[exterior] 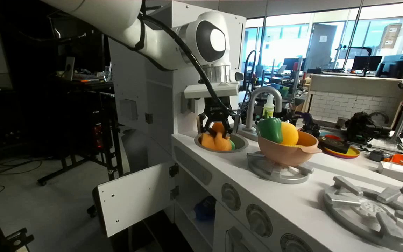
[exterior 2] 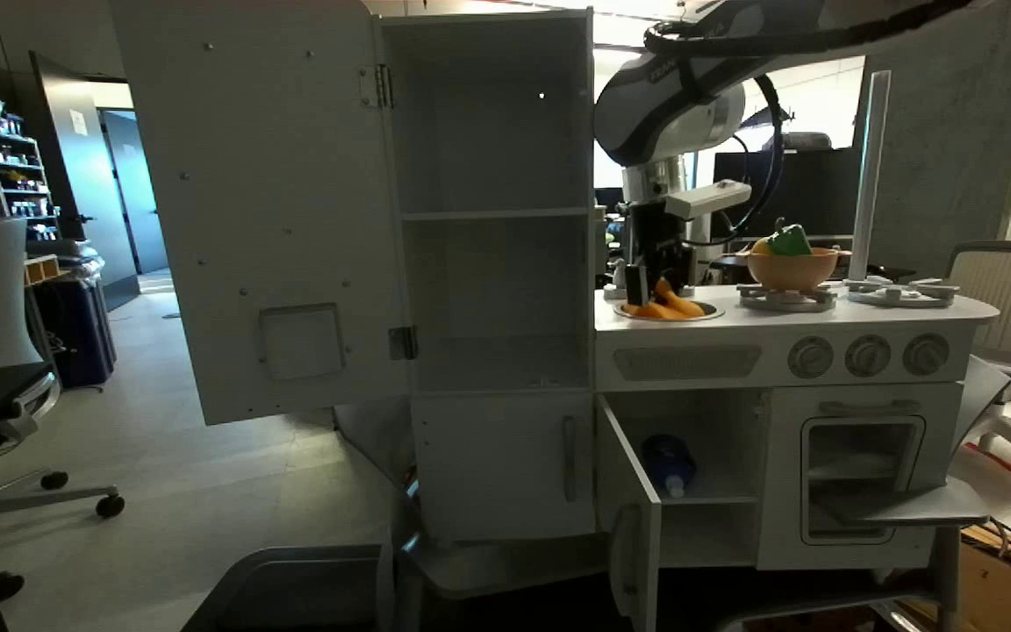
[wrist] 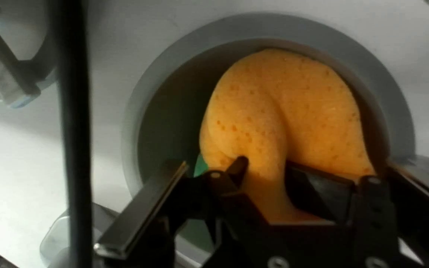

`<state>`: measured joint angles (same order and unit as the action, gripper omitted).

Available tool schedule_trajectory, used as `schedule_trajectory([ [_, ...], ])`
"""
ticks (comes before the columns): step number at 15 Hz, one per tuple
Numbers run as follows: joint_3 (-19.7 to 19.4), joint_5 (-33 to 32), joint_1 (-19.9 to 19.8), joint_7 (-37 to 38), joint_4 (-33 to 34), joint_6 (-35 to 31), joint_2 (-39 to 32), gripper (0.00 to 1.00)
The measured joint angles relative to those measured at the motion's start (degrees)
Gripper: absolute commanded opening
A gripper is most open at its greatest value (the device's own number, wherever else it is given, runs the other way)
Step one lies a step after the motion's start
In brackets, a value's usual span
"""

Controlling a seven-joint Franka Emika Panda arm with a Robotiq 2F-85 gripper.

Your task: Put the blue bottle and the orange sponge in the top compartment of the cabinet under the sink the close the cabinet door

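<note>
- Clearly, my hand point(wrist: 266, 164) is clamped on the orange sponge point(wrist: 266, 115), fingers point(wrist: 318, 190) either side of one fold that narrows between them.
- Likely it handles light and very soft, giving under any squeeze; its pitted face should grip well unless wet, which I cannot tell.
- I judge it far from fragile, so I can press firmly; the thick middle of this fold is where I would hold, since a thin pinch at the edge may slip.
- Relative to my hand, it sits straight beneath, inside the sink point(wrist: 270, 26); most of its body spreads beyond the fingertips, and the pinched fold rises between them towards my palm.
- At its edge shows a sliver of a green object point(wrist: 200, 165), mostly hidden, which I would rather not drag up.
- Lower down, the blue bottle point(exterior 2: 666, 458) lies on its side in the top compartment point(exterior 2: 729, 430) of the cabinet point(exterior 2: 707, 537), white cap point(exterior 2: 675, 487) towards the opening, and the cabinet door point(exterior: 135, 199) stands open for the sponge.
</note>
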<state>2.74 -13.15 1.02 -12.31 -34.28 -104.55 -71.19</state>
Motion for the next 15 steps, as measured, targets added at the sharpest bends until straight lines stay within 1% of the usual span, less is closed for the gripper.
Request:
schedule_trajectory([
  [4, 0.01, 0.02, -0.27, -3.34, 0.26, 0.25, 0.30, 0.00],
  [7, 0.22, 0.06, -1.20, -7.16, 0.82, 0.94, 1.90, 0.00],
  [15, 1.28, 0.10, -7.33, -23.57, -0.04, 5.11, 11.19, 0.00],
])
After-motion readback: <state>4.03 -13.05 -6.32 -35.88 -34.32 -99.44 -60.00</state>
